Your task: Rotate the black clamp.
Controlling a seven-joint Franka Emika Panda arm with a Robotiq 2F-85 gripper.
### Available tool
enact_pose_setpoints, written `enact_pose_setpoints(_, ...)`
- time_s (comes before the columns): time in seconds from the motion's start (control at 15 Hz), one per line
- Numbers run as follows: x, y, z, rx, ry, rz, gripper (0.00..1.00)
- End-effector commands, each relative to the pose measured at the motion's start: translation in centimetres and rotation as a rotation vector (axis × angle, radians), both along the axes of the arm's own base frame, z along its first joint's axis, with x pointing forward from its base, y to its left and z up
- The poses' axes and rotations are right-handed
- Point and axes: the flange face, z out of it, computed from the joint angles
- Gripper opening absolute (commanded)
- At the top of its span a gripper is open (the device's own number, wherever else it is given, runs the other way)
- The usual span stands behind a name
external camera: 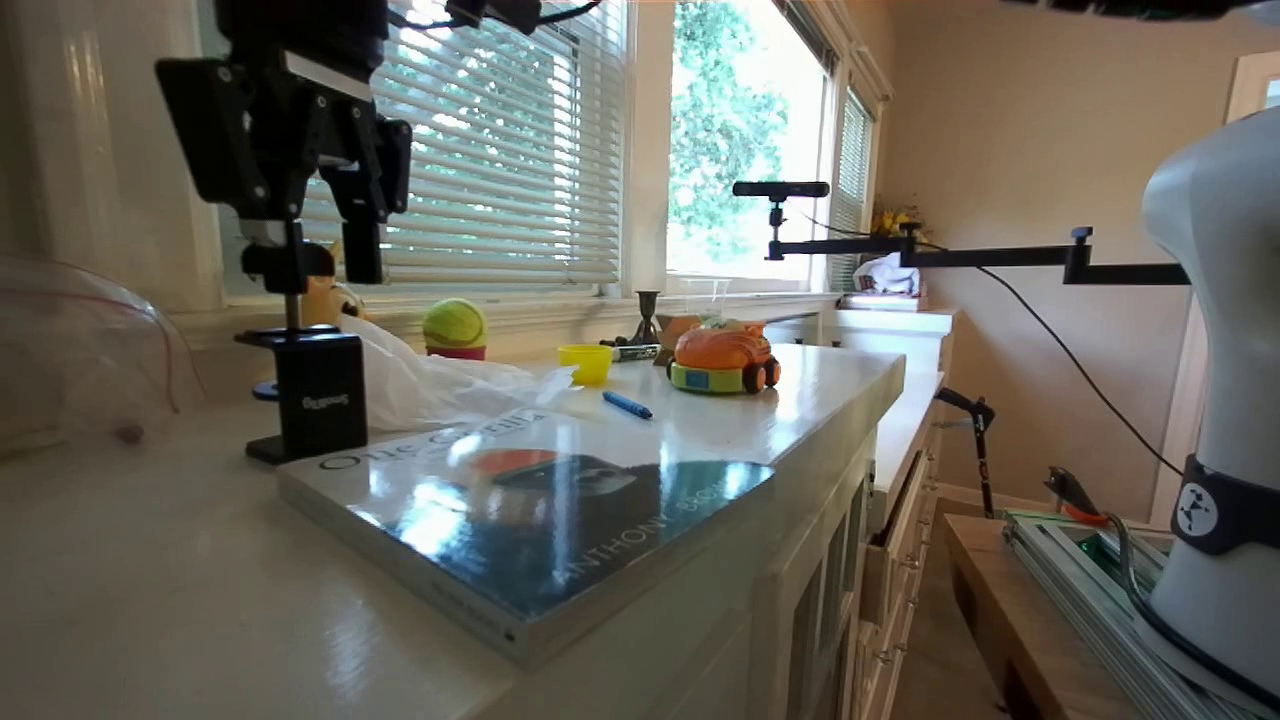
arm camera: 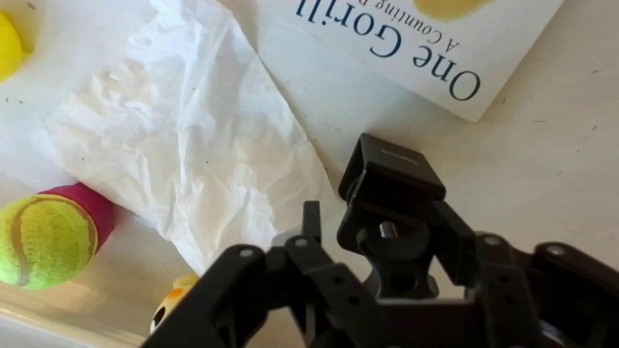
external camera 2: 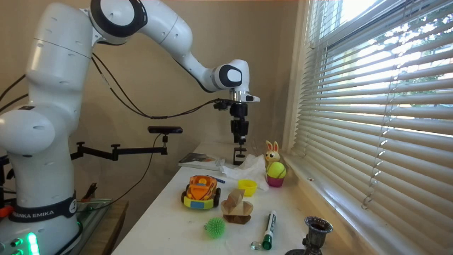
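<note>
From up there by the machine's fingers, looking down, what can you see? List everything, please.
Flat countertop: 1, white, across the background
Flat printed book: 1, white with blue letters, top, right of centre
Crumpled thin sheet, paper or plastic: 1, white, left of centre
Matte C-shaped clamp: 1, black, right of the sheet
Fuzzy tennis ball: 1, yellow-green, lower left
Small round cup: 1, magenta, under the ball
Partly seen cup: 1, yellow, upper left
Rabbit figure: 1, yellow with orange, bottom, partly hidden
Long edging strip: 1, cream, bottom left
Robot fingers: 2, black, apart, either side of the clamp's top
</note>
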Motion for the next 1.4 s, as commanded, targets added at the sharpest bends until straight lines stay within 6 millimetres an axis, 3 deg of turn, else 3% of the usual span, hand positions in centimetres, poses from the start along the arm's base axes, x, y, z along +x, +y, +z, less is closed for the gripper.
enact_pose_setpoints(0.0, -0.4, -0.4, 0.4, 0.009, 0.007, 0.000, 0.30)
enact_pose_setpoints(0.2, -0.4, -0.4, 0.5, 0.007, 0.009, -0.002, 0.08)
enact_pose_setpoints(0.33, -0.4, -0.4, 0.4, 0.006, 0.010, -0.003, 0.00)
enact_pose_setpoints(0.93, -0.4, 0.1, 0.1, -0.009, 0.007, -0.029, 0.03)
enact_pose_setpoints(1.33, 0.2, 1.4, -1.7, -0.053, -0.085, -0.264, 0.03)
